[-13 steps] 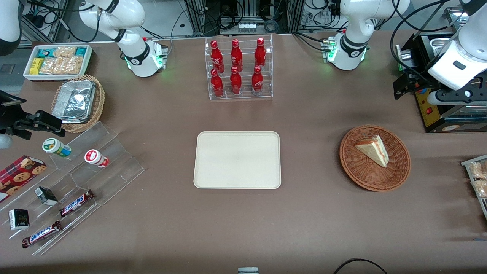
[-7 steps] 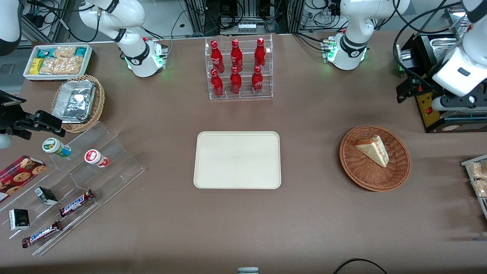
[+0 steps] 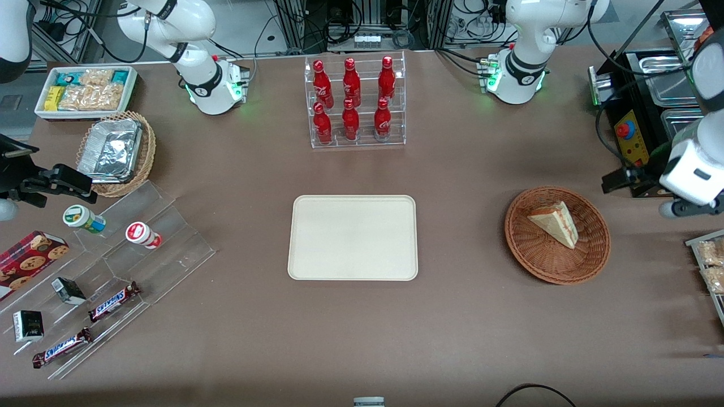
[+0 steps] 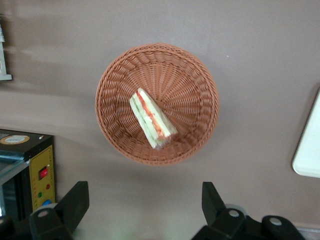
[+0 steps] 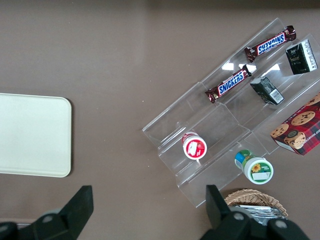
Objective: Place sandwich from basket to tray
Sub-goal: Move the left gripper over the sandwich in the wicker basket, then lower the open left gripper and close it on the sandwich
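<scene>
The sandwich (image 3: 555,224) is a pale wedge with orange and green layers, lying in the round reddish-brown basket (image 3: 557,276). The cream tray (image 3: 353,237) lies flat at the table's middle, toward the parked arm from the basket. My gripper (image 3: 621,180) hangs high above the table beside the basket, toward the working arm's end. In the left wrist view the gripper (image 4: 145,197) is open wide with nothing between its fingers. That view shows the sandwich (image 4: 152,119) in the basket (image 4: 110,75) well below, and a corner of the tray (image 4: 309,150).
A black control box (image 3: 636,141) with a red button stands close to the gripper. A tray of snack packets (image 3: 710,265) lies at the working arm's table edge. A bottle rack (image 3: 354,102) stands farther from the camera than the tray. An acrylic stand (image 3: 141,237) sits toward the parked arm's end.
The left arm has swung nearer the front camera, carrying the gripper from over the black control box to beside the basket. Sandwich, basket and tray have not moved.
</scene>
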### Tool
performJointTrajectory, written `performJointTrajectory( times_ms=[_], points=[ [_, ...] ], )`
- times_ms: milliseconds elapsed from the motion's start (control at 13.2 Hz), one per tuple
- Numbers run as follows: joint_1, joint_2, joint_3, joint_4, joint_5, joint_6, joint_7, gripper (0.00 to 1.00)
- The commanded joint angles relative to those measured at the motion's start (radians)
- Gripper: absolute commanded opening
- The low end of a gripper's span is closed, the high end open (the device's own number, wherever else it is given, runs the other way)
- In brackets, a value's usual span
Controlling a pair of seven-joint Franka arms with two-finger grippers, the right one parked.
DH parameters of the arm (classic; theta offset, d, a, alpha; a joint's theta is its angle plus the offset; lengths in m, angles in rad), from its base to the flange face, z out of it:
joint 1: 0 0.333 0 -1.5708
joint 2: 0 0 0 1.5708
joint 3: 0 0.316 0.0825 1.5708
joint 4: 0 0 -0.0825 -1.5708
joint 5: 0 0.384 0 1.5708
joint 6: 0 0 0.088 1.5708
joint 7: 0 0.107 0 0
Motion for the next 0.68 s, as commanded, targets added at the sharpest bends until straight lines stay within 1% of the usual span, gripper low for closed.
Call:
performJointTrajectory(
  times_ms=[0,76,303,606],
  points=[
    [0.016,-0.009,0.024,-0.123,-0.058,0.113,-0.017,1.0],
    [0.029,-0.003,0.024,-0.151,-0.072,0.143,-0.031,1.0],
    [0.017,0.042,0.024,-0.211,-0.063,0.236,-0.256,1.0],
    [0.026,0.043,0.024,-0.338,-0.063,0.371,-0.37,1.0]
  ],
)
